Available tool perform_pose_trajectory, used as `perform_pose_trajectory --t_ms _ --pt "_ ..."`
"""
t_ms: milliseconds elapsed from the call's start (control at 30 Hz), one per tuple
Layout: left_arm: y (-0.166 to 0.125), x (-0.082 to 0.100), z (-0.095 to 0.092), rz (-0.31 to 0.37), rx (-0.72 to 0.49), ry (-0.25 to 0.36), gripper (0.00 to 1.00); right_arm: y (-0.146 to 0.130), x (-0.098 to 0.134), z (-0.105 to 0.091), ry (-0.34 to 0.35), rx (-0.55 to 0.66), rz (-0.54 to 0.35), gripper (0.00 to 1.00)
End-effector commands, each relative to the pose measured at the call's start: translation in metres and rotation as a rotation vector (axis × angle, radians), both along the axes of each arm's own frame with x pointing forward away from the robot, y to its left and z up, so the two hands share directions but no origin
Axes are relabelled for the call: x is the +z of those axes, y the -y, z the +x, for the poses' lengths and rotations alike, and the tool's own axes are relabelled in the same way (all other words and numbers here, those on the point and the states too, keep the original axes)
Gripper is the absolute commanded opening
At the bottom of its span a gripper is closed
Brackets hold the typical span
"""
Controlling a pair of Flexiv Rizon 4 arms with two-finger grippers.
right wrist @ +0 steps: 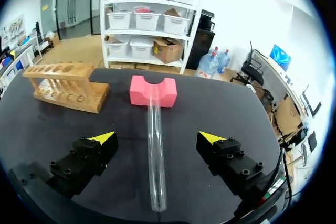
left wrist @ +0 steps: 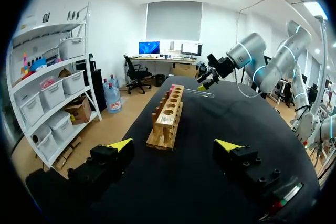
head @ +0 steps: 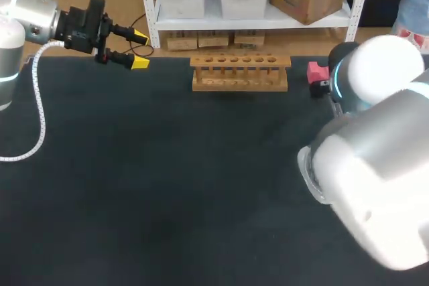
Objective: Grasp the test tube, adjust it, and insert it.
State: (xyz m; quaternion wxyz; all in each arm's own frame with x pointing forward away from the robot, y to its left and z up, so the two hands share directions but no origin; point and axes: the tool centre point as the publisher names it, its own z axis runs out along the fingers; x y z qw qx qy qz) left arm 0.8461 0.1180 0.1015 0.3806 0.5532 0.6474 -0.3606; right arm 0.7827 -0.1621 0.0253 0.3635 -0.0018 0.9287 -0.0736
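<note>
A clear test tube [right wrist: 155, 150] lies on the black table, its far end resting in the notch of a pink foam block [right wrist: 153, 91]. My right gripper [right wrist: 157, 139] is open, its yellow-tipped fingers standing wide on either side of the tube without touching it. The wooden tube rack [head: 240, 72] stands at the back of the table, its holes empty. My left gripper [head: 139, 50] is open with nothing in it, hovering at the back left, to the left of the rack [left wrist: 168, 116]. In the head view my right arm [head: 375, 165] hides its own gripper and the tube.
The pink block [head: 316, 72] sits to the right of the rack, near the table's back edge. The dark tabletop [head: 167, 185] stretches wide in front of the rack. A white cable [head: 39, 108] hangs from my left arm over the table's left side.
</note>
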Motion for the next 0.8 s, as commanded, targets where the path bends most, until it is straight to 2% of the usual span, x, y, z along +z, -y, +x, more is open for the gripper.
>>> perform_pose_trajectory --t_ms 33,233,433,800 --pt "0.000 0.000 0.000 0.000 -0.001 0.000 1.00 -0.002 -0.006 0.008 0.001 -0.083 -0.097 1.00" --pt "0.000 0.000 0.000 0.000 -0.001 0.000 1.00 -0.004 -0.012 0.013 -0.039 0.015 0.005 1.00" --pt "0.000 0.000 0.000 0.000 -0.001 0.000 1.00 -0.005 -0.012 0.014 -0.051 0.085 0.022 1.00" --pt "0.000 0.000 0.000 0.000 -0.001 0.000 1.00 -0.006 -0.021 0.017 -0.095 0.162 0.128 1.00"
